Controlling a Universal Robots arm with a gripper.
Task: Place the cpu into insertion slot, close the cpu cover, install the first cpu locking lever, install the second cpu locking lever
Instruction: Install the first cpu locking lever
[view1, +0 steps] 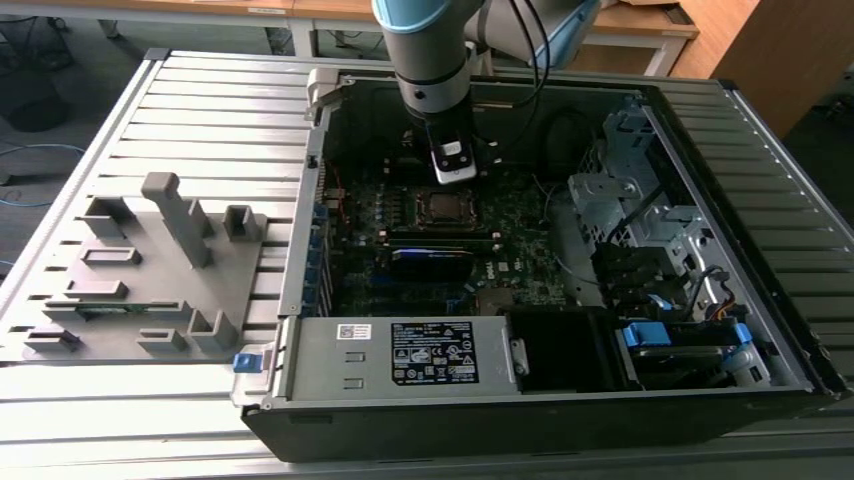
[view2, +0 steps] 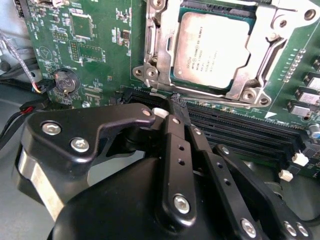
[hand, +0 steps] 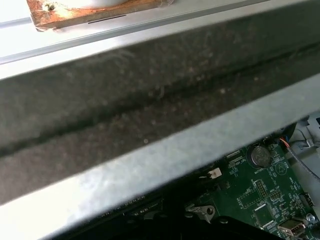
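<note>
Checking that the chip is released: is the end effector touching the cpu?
Apart. In the second wrist view, the end effector ends short of the cpu, with the cpu cover rim between.

Cpu (view2: 212, 47) within cpu cover (view2: 157, 45) cut-out, on motherboard (view2: 95, 45), inside case (view1: 300, 250).

Computer case (view1: 304, 250) open on top, free room straight above the cpu (view2: 212, 47) and cpu cover (view2: 260, 65), gripper (view1: 454, 170) hanging just far of them, power supply box (view1: 400, 355) blocking the near side, drive cage (view1: 641, 200) and cables (view1: 561, 130) crowding the exterior view's right
</note>
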